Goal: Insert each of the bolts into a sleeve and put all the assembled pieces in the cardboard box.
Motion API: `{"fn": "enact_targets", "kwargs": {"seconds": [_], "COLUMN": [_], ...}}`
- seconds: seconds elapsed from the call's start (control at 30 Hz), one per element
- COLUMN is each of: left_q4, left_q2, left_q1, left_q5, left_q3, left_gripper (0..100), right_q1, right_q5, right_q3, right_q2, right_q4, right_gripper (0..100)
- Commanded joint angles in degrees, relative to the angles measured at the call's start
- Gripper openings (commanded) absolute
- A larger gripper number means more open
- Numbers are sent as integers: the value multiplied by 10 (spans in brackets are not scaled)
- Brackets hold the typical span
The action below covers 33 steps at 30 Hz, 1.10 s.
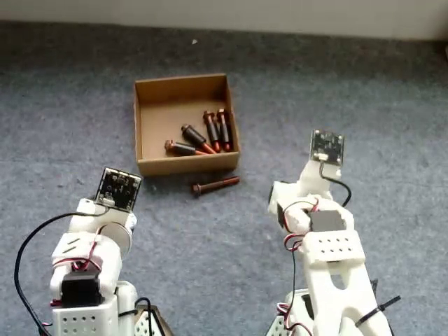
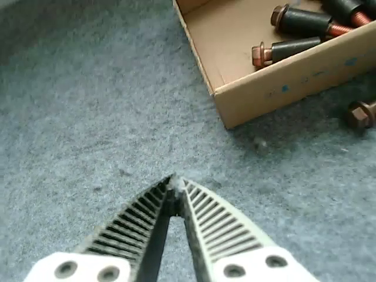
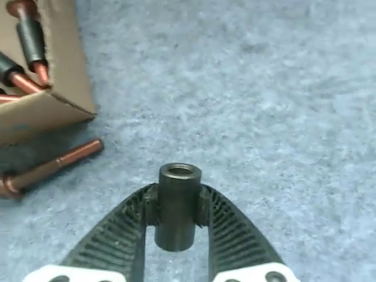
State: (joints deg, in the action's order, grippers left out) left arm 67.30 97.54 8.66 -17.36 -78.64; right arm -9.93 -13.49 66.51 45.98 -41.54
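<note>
**One sleeve in hand, one bolt on the floor**

The right gripper is clamped on a dark sleeve. It holds the sleeve upright by its middle, with the open bore facing up and out past the fingertips. The left gripper holds nothing: its ribbed fingers are pressed together at the tips, low over the grey carpet and off to one side of the cardboard box.

The last loose bolt lies flat on the carpet just beside the box's near wall, between the two arms, with its head towards the left arm. Inside the box are four assembled pieces, so by my reckoning this pair is all that remains.

The trouble I'd expect is at the bolt. It sits close enough to the cardboard that a finger coming down on that side could catch the wall and shove the box, or nudge the bolt so it rolls away. A round shank on carpet pile is easy to pinch crookedly.

Mating the parts looks fiddly too. The sleeve is gripped across a curved surface, so a bolt pushed in off-axis could twist it in the pads or knock it out altogether.
</note>
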Motion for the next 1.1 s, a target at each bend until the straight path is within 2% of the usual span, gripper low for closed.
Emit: {"fn": "enact_targets", "kwargs": {"seconds": [0.0, 0.13, 0.23, 0.37, 0.53, 0.67, 0.83, 1.07], "left_q4": [40, 45, 42, 42, 40, 8, -47, -48], "left_q2": [0, -12, -77, -239, -446, -594, -772, -988], "left_q1": [-51, -98, -140, -197, -280, -340, -371, -383], "left_q5": [-1, -1, -1, -1, -6, -47, -61, -102], "left_q3": [78, 104, 135, 218, 342, 422, 509, 647], "left_gripper": [84, 85, 87, 86, 88, 88, 88, 107], "right_q1": [32, 77, 98, 127, 160, 193, 213, 213], "right_q5": [1, 1, -15, -61, -63, -63, -63, -63], "right_q3": [23, 36, 36, 36, 37, 37, 36, 36], "right_q2": [22, 23, 23, 23, 23, 22, 22, 22], "right_q4": [51, 73, 73, 73, 86, 102, 102, 102], "right_gripper": [4, 4, 4, 4, 4, 4, 4, 4]}}
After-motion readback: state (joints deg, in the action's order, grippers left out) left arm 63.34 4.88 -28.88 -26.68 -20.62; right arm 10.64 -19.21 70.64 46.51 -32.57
